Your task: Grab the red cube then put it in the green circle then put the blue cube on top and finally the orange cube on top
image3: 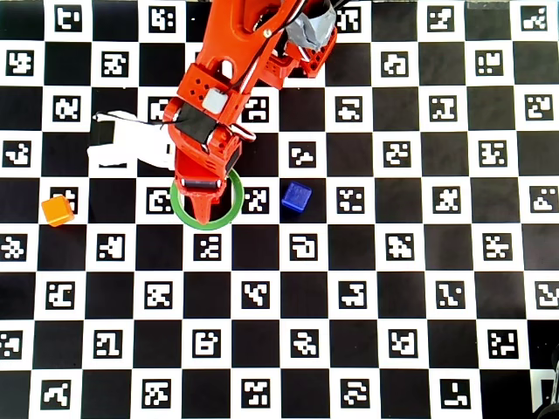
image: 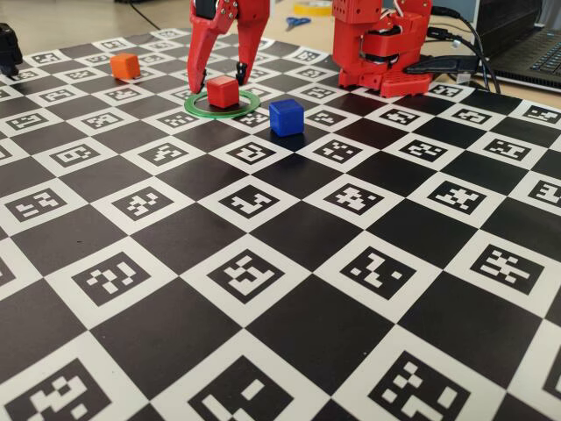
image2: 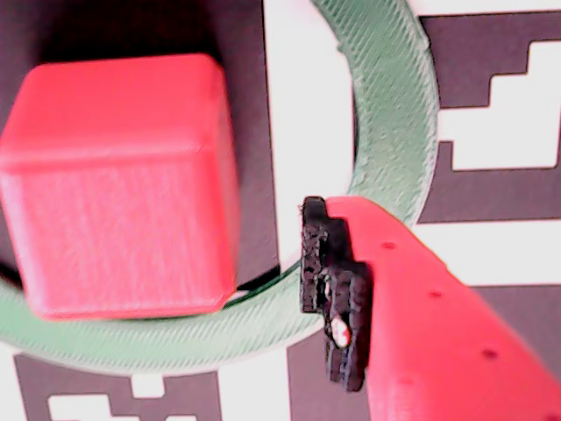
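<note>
The red cube rests on the board inside the green circle. My gripper is open and straddles the cube, one finger on each side, with gaps on both sides. In the wrist view the red cube fills the left, the green circle curves round it, and one black finger pad stands apart from the cube on the right. In the overhead view my gripper hides the red cube above the green circle. The blue cube sits just right of the ring. The orange cube lies far left.
The arm's red base stands at the back of the checkerboard mat. A laptop and cables lie at the back right, scissors behind the arm. The blue cube and orange cube also show in the overhead view.
</note>
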{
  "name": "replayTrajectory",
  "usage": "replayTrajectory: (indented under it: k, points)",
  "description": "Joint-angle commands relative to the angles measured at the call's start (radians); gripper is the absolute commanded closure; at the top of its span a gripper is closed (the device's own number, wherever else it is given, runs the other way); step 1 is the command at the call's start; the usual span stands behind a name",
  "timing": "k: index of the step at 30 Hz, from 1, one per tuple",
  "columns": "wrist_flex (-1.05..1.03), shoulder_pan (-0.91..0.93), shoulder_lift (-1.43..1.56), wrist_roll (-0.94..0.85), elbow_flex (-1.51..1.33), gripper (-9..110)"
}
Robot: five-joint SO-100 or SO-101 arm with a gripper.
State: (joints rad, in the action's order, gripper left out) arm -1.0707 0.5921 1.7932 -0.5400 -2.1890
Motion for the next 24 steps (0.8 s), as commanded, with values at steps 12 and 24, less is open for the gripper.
replayTrajectory:
  k: [12,24]
  points:
    - [-0.276,-0.052,0.229,0.123,0.253,60]
    - [-0.54,-0.239,0.255,0.479,0.472,63]
